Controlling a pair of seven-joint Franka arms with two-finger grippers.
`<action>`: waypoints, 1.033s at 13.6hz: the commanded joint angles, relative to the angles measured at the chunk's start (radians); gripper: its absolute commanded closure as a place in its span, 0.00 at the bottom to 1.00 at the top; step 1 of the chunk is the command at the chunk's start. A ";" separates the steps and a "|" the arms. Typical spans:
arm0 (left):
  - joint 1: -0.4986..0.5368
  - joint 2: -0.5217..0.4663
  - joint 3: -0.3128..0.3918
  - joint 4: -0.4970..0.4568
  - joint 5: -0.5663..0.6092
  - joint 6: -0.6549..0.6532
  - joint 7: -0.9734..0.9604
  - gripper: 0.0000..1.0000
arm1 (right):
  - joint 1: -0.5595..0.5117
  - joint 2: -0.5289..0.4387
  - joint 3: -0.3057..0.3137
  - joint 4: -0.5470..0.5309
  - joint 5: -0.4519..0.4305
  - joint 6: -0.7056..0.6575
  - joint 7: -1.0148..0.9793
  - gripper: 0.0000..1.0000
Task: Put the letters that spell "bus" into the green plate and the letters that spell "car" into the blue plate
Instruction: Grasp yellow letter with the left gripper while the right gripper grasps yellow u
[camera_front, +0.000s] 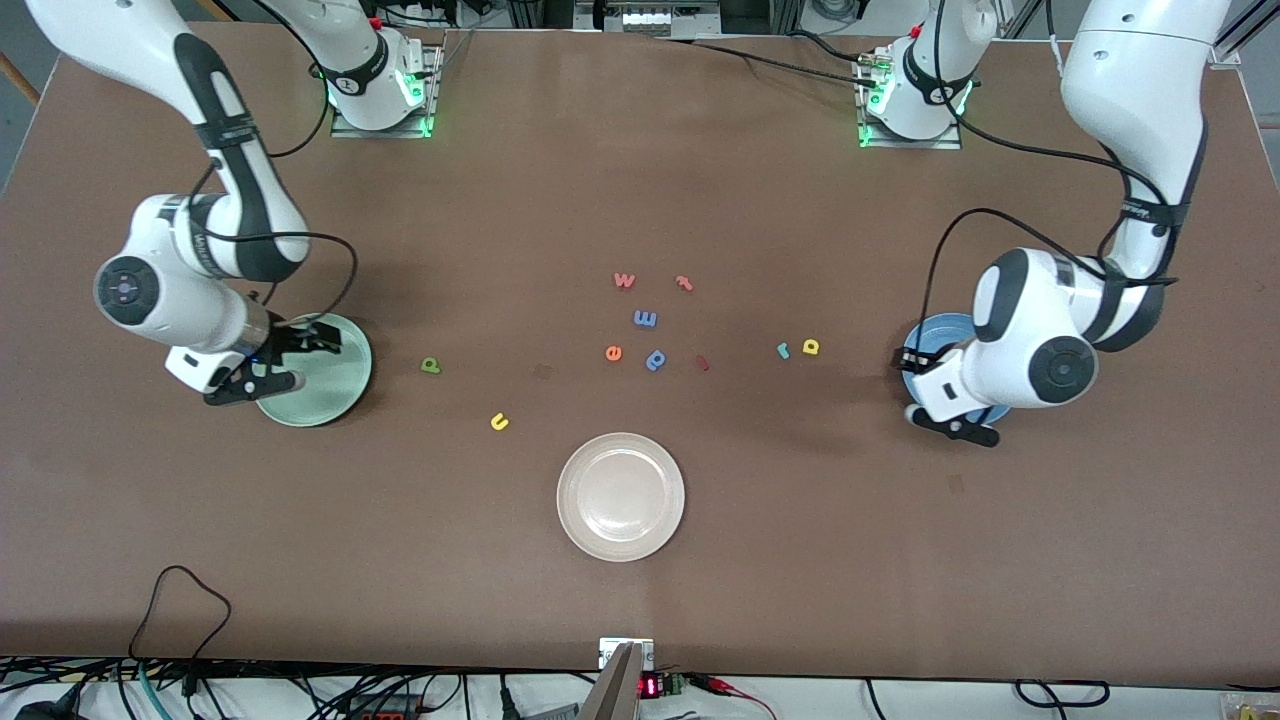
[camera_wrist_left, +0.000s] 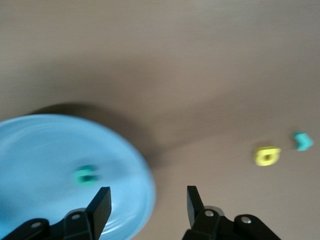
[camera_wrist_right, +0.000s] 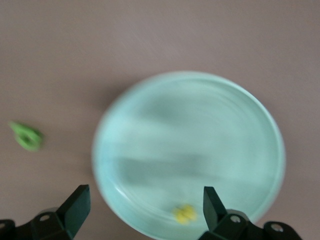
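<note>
My right gripper (camera_front: 285, 352) hangs over the green plate (camera_front: 335, 400), near the table edge at the right arm's end, its jaws spread wide and empty. A small yellow letter (camera_wrist_right: 184, 214), probably the s, lies in that plate just inside the rim. The olive letter (camera_front: 430, 366) rests on the table just beside the plate, toward the middle; the yellow u (camera_front: 499, 422) lies nearer the front camera.

The teal r (camera_front: 783, 350) and yellow a-shape (camera_front: 811, 347) sit side by side, closer to my left gripper (camera_front: 935, 385), which hangs open and empty over the blue plate (camera_front: 935, 330), where a teal letter (camera_wrist_left: 86, 175) lies. I see no readable writing.
</note>
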 joint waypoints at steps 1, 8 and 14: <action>-0.023 0.042 -0.073 0.012 -0.023 0.044 -0.125 0.34 | 0.126 0.054 -0.004 0.053 0.011 0.043 0.282 0.00; -0.120 0.059 -0.076 -0.083 -0.021 0.145 -0.264 0.44 | 0.353 0.269 -0.005 0.296 0.008 0.106 0.944 0.00; -0.143 0.050 -0.075 -0.137 -0.009 0.204 -0.259 0.49 | 0.394 0.394 -0.019 0.422 -0.004 0.119 1.083 0.00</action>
